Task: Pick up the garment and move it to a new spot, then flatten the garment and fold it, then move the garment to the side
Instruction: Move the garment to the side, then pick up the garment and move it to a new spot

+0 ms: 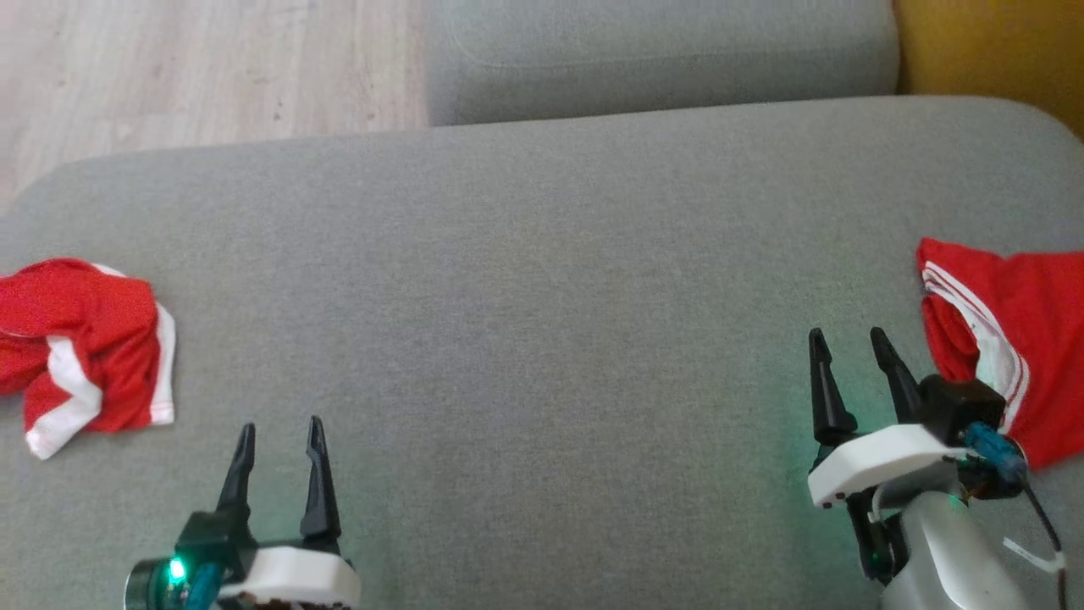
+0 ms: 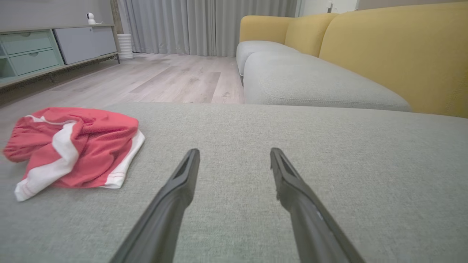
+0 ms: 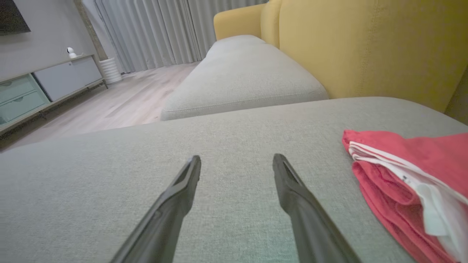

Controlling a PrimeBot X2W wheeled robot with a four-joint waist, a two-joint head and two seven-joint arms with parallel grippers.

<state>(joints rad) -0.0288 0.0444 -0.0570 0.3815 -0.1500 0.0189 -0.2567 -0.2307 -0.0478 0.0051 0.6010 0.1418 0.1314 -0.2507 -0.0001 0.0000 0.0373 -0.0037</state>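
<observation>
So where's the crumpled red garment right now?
In the head view the crumpled garment lies at the far left edge of the grey cushion, ahead and left of the left gripper, not touching it; the folded garment lies far right.

Two things are borne by a wide grey seat cushion (image 1: 542, 296): a crumpled red-and-white garment (image 1: 80, 347) is laid at the cushion's left end, a folded red garment (image 1: 1008, 339) at its right end.

The crumpled red garment (image 1: 80, 352) runs off the head view's left edge; the folded red garment (image 1: 1037, 322) runs off its right edge, its near corner hidden behind the wrist of the right end effector (image 1: 847, 335); the right wrist view's right and bottom edges cut it too.
</observation>
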